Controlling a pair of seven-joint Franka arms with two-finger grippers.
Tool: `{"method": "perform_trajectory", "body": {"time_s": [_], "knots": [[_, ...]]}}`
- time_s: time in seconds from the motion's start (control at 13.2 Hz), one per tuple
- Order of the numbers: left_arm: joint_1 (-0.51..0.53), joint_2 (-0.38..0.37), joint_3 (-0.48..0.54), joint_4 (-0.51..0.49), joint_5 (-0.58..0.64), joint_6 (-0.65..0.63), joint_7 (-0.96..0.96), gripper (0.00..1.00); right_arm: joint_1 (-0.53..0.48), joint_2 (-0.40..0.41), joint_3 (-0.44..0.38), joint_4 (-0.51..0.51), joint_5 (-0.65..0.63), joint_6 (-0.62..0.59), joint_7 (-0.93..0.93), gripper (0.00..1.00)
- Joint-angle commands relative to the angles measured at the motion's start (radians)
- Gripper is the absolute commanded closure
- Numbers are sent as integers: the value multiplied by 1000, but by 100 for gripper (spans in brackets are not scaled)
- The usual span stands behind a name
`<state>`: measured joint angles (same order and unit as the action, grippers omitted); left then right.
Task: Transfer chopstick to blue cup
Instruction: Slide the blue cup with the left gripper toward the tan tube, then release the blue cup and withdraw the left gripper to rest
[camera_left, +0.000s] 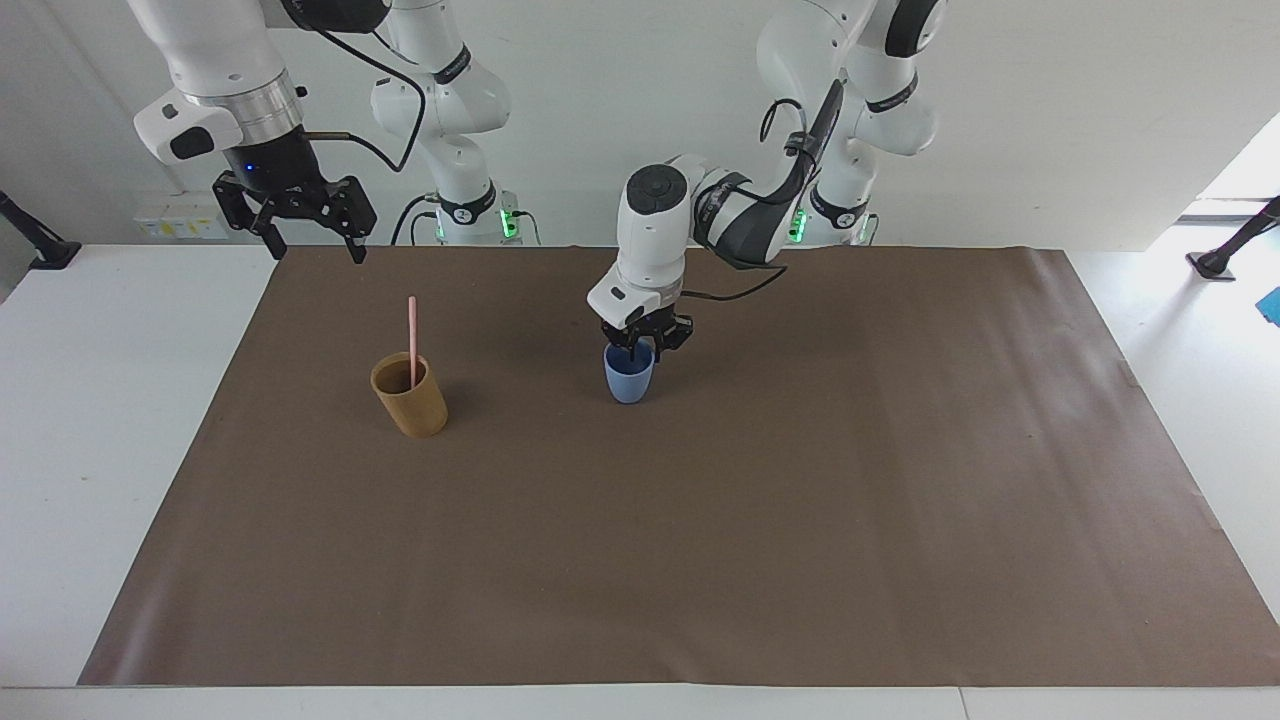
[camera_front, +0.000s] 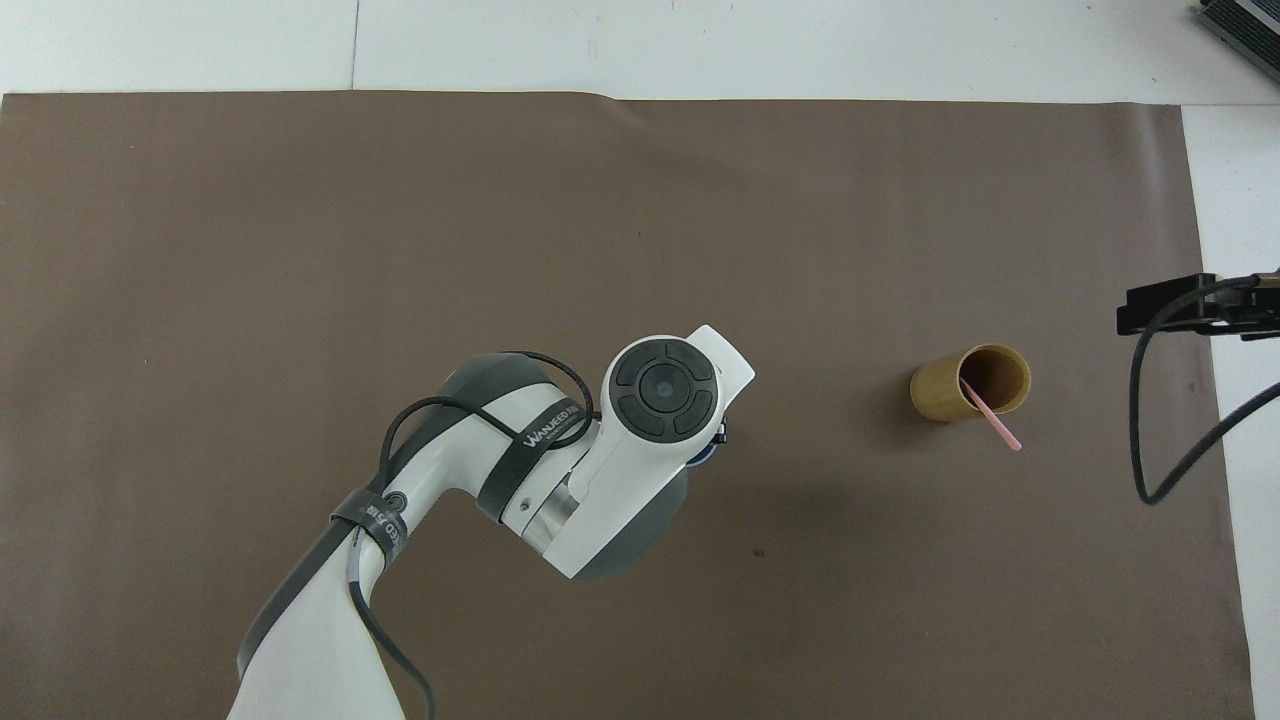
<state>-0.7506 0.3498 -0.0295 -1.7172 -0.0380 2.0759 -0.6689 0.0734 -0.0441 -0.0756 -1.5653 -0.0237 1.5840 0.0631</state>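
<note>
Just below centre-height in the facing view, toward the right arm's end of the brown mat (camera_left: 800, 520), the chopstick (camera_left: 411, 335) stands nearly upright in the tan cup (camera_left: 410, 396), its upper half clear above the rim. At mid-frame the blue cup (camera_left: 629, 378) sits upright on the mat, well apart from the tan cup. The left gripper (camera_left: 638, 347) hangs right at its rim with the jaws parted and the cup resting on its own base. In the upper corner at the right arm's end, the right gripper (camera_left: 316, 250) waits spread wide, holding nothing. The stick looks thin, stiff, very light and probably smooth, so it may swivel or slip in a loose pinch. A firm hold on the exposed upper part, a little below the tip, looks best. A straight upward lift should avoid tipping the light-looking tan cup.
</note>
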Motion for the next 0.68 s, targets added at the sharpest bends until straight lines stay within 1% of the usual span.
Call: {"method": "perform_trajectory", "body": {"time_s": [0.0,0.08,0.23,0.38,0.61], "knots": [[31,-64,19,10,23,-51,-15,0,-10,7,7,16,2,-15,1,0],[55,-92,20,10,24,-69,-11,0,-10,7,7,16,2,-15,1,0],[156,-142,22,2,39,-92,23,0,-10,7,7,16,2,-15,1,0],[250,-199,22,-5,39,-134,109,0,-10,7,7,16,2,-15,1,0],[373,-248,22,-7,39,-224,242,0,-10,7,7,16,2,-15,1,0]]}}
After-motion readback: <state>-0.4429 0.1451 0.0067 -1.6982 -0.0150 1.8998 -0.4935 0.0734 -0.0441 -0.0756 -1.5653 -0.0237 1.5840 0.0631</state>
